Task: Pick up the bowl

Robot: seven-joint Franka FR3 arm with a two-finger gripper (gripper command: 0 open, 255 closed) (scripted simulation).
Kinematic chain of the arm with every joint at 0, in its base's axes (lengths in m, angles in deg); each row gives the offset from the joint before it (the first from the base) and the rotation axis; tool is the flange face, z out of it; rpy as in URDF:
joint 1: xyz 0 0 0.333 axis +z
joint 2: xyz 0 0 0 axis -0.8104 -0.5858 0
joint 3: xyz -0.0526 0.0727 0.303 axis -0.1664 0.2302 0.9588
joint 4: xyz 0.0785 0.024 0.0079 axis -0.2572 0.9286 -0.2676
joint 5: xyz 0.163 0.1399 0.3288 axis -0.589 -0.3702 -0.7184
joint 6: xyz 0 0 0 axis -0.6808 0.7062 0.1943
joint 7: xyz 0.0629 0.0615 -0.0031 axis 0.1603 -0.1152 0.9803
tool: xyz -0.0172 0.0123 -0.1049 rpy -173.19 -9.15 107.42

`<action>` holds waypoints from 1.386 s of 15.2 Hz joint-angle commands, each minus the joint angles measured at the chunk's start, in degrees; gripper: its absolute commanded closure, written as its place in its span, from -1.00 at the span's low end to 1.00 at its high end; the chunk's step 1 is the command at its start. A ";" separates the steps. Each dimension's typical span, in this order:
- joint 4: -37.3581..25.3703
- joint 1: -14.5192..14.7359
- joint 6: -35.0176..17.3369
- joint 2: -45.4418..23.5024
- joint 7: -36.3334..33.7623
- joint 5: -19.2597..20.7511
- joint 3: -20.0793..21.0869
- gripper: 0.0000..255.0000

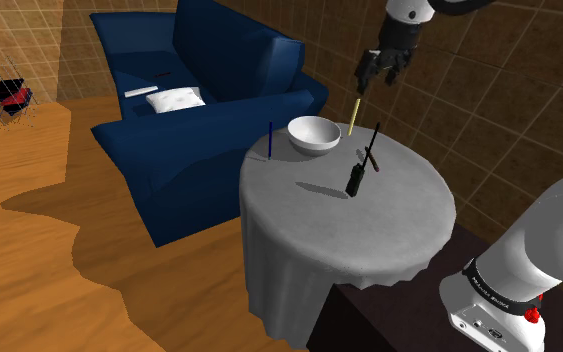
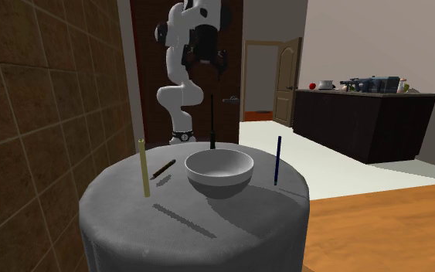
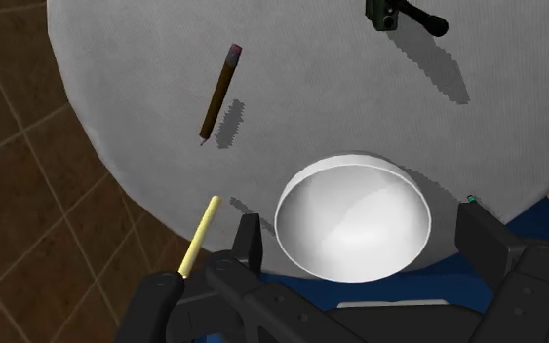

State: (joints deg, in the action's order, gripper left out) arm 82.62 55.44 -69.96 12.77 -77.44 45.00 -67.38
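1. Surface: a round table (image 1: 369,225) draped in a pale grey cloth that hangs in folds to the floor. Brown wooden floor (image 1: 29,250) in the shoulder view, with brown tiled wall (image 1: 509,90) behind the table.
2. Room: a dark blue sofa (image 1: 209,110) stands just beside the table, with a white cushion (image 1: 176,98) on its seat. The second exterior view shows a dark counter (image 2: 362,116) and an open wooden door (image 2: 286,81) well away.
3. My black two-finger gripper (image 1: 381,68) hangs high above the table's far edge, fingers spread wide, nothing between them touched or held.
4. Target: a plain white round bowl (image 3: 352,216), on the cloth near the table edge on the sofa side. In the wrist view it sits below me, framed by my fingers.
5. Orientation: the bowl stands upright, mouth up, rim level. It is circular, so it has no long axis and no pointing direction.
6. Neighbours: a thin yellow pencil (image 3: 198,237) stands upright on one side of the bowl and a thin dark blue pen (image 1: 270,140) stands upright on the other, both near but apart from it.
7. A brown pencil (image 3: 217,93) lies flat farther in on the cloth.
8. A black handset with a long aerial (image 1: 355,180) stands toward the table's middle.
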 commanded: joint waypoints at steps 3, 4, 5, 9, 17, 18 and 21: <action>-1.72 0.01 -5.13 -8.19 -2.49 0.39 1.37 -1.00; -2.49 0.02 -6.11 -10.28 -3.09 0.56 1.67 -1.00; -3.33 0.03 -7.03 -12.39 -3.69 0.75 1.97 -1.00; -7.39 0.10 -10.17 -21.01 -6.12 1.78 3.05 -1.00; -18.87 1.08 -13.55 -38.81 -10.68 4.60 4.13 -1.00; -20.64 1.30 -13.69 -41.08 -11.16 4.94 4.14 -1.00; -25.47 1.96 -13.77 -46.90 -12.24 5.71 4.07 -1.00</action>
State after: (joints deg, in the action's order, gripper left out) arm 58.88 57.14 -83.90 -32.30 -89.25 50.46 -63.31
